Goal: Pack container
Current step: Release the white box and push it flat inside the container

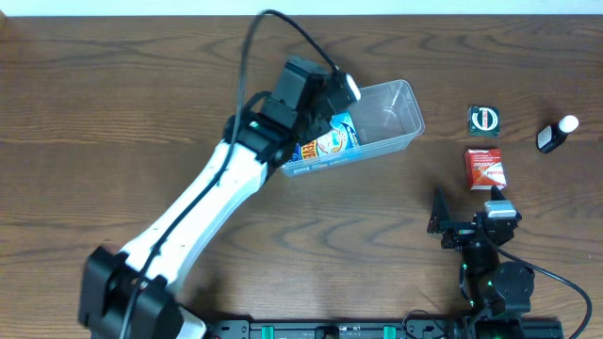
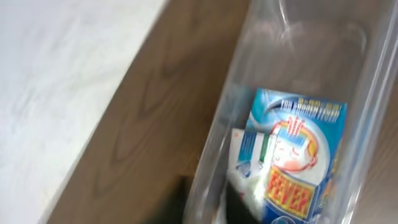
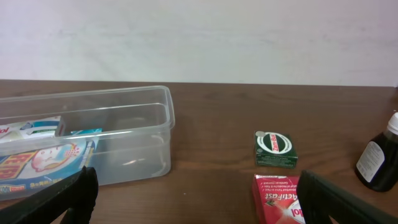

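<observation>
The clear plastic container (image 1: 394, 113) lies at the table's far middle, turned at an angle. A blue and white "Fever" box (image 1: 327, 143) lies inside it at its left end, with a smaller white box (image 2: 244, 149) beside it. My left gripper (image 1: 336, 92) is over the container's far left rim. In the left wrist view its dark fingers (image 2: 211, 208) sit close together on either side of the container's wall (image 2: 245, 93); the picture is blurred. My right gripper (image 1: 466, 217) is open and empty at the front right (image 3: 196, 196).
A red box (image 1: 485, 169) lies just ahead of my right gripper (image 3: 280, 199). A small green box (image 1: 484, 120) and a dark bottle with a white cap (image 1: 556, 134) lie at the far right. The table's far edge runs close behind the container.
</observation>
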Controlling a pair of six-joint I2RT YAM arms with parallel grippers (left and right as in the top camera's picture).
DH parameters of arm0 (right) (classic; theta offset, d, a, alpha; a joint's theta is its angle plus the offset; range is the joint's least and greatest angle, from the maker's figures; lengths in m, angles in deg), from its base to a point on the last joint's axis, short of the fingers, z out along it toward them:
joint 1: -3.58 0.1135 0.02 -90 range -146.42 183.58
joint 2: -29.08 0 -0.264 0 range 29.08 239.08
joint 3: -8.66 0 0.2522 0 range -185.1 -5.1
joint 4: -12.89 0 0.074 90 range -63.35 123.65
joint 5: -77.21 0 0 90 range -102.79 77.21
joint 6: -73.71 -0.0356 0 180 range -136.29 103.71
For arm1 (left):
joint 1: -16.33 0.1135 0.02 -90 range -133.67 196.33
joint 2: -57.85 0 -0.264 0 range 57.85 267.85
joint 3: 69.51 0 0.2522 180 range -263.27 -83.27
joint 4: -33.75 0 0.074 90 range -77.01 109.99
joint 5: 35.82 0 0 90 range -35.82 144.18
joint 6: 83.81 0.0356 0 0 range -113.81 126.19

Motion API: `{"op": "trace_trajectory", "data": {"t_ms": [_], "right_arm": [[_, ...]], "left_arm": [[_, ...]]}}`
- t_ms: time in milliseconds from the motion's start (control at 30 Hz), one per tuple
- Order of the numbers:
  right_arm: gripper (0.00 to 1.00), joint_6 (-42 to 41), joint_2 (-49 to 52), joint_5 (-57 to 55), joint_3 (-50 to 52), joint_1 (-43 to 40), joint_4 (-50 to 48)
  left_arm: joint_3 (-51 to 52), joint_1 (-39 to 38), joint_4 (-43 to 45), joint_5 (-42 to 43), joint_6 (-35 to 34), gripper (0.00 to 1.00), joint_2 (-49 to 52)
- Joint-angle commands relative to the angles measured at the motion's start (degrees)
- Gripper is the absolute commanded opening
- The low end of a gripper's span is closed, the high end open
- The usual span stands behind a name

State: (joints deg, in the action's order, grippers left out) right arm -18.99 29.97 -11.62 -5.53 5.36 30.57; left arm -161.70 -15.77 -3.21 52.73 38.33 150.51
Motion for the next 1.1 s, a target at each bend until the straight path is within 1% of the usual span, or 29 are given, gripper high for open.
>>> {"op": "trace_trajectory", "data": {"t_ms": [0,33,100,300,567,633,933,1067], "right_arm": [[0.99,0.6,-0.1,0.4,0.1,-0.4,0.2],[0.99,0.6,-0.1,0.4,0.1,-0.4,0.2],[0.99,0.6,-0.1,0.4,0.1,-0.4,0.2],[0.99,0.6,-0.1,0.4,0.1,-0.4,0.2],[0.99,0.6,-0.1,0.4,0.1,-0.4,0.2],[0.99,0.6,-0.1,0.4,0.1,-0.4,0.2],[0.99,0.6,-0.1,0.4,0.1,-0.4,0.2],[0.99,0.6,-0.1,0.4,0.1,-0.4,0.2]], "left_arm": [[-0.2,-0.1,-1.3,4.8,-22.7,0.06,-0.2],[-0.2,-0.1,-2.0,7.1,-27.0,0.06,-0.1],[-0.1,-0.4,-2.4,9.9,-32.8,0.06,0.4],[-0.1,-1.9,-2.4,10.0,-49.2,0.06,4.4],[-0.1,-4.9,0.3,10.0,-59.5,0.06,11.0],[-0.1,-5.2,0.5,10.0,-60.6,0.06,11.6],[-0.1,-7.6,0.3,9.8,-60.5,0.06,12.0],[-0.1,-7.8,2.7,9.1,-60.3,0.06,12.5]]}}
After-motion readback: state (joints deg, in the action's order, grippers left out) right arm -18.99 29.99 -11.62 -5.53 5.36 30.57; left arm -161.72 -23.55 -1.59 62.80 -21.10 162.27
